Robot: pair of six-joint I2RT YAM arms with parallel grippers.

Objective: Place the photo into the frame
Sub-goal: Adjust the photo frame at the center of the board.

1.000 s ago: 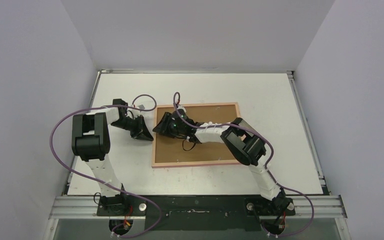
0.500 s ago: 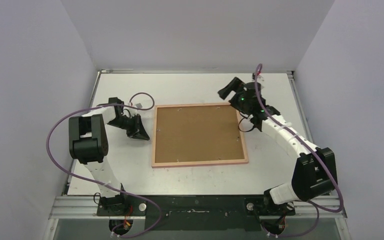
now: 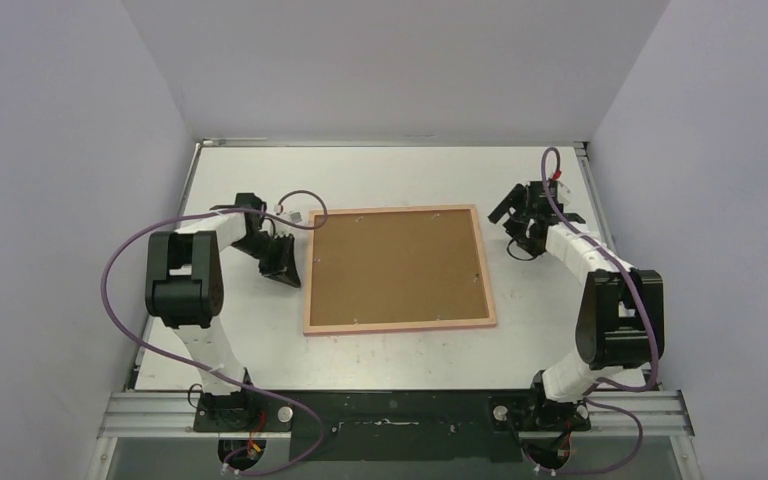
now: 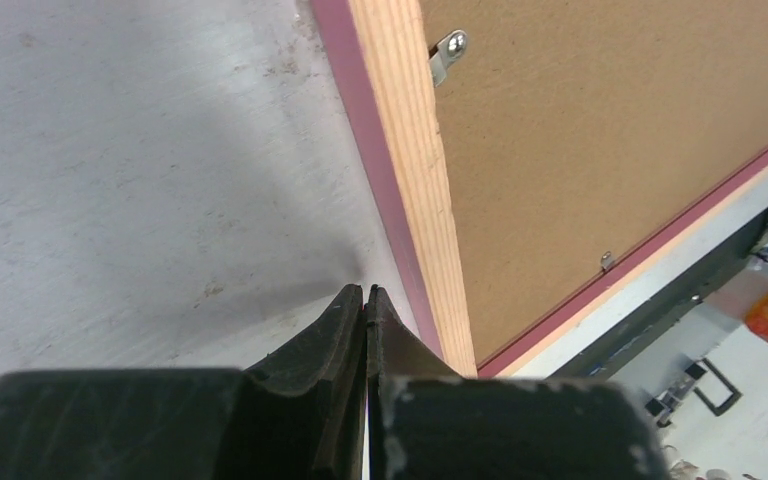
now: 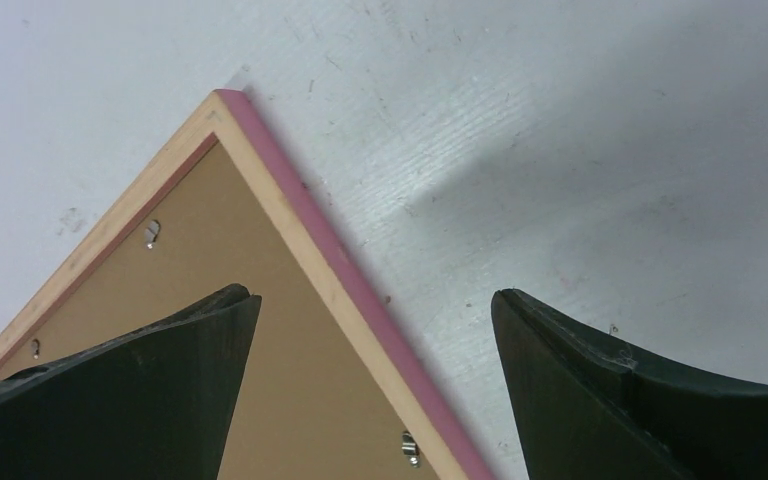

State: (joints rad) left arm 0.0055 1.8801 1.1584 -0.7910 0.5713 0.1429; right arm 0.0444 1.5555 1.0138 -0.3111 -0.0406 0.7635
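The left jaws are pressed shut, holding nothing, tips low over the counter (image 3: 410,175) just beside the left rail of the frame (image 3: 400,325); the right jaws stand wide and empty above its far right corner. The frame lies flat near the middle of the counter, pale wood back up and pink front down, with the brown board (image 3: 395,268) filling it. It is clearly oblong; its longer side seems to run left to right, turned slightly off the counter's edges. The photo is not in view, so it cannot be told whether it sits under the board. The likely trouble is a nudge: the shut left tips could shove the rail sideways, or the open right jaws, coming down, could snag the corner and tip the frame. If a clip (image 4: 448,50) is not turned fully over the board, lifting could let the board slip out.
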